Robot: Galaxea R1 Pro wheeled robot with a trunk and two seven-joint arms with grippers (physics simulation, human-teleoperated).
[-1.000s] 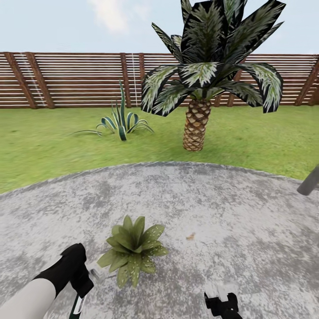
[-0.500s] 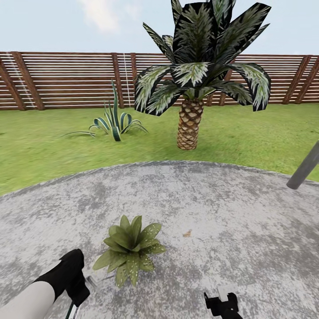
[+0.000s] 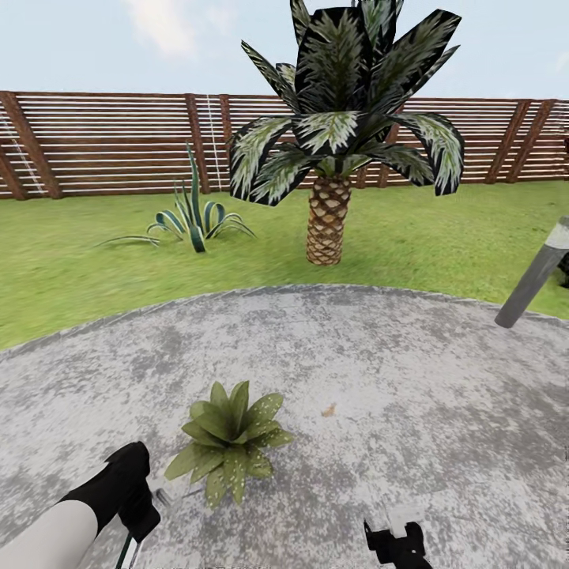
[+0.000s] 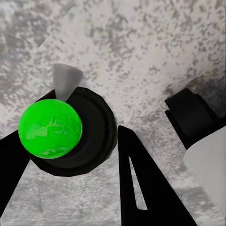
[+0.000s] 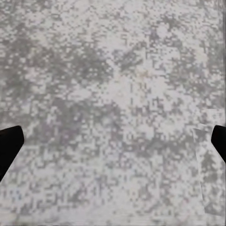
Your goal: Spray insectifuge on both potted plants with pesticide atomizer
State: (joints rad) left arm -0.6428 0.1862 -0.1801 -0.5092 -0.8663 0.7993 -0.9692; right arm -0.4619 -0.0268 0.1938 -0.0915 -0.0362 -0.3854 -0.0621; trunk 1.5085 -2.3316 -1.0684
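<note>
Nearest me, my left gripper (image 4: pixel 75 155) is clamped on the atomizer (image 4: pixel 66 132), low over the patio (image 3: pixel 411 379) just beside the one potted plant (image 3: pixel 229 442) I can see; my right gripper (image 5: pixel 113 141) hangs over bare paving with its fingers spread wide apart. A small orange speck (image 3: pixel 328 410) lies right of the plant, and a grey pole (image 3: pixel 533 276) slants in at the patio's right edge. Beyond, on the lawn (image 3: pixel 71 269), stand a spiky plant (image 3: pixel 190 217) and a palm (image 3: pixel 336 142) before the slat fence (image 3: pixel 103 142).
</note>
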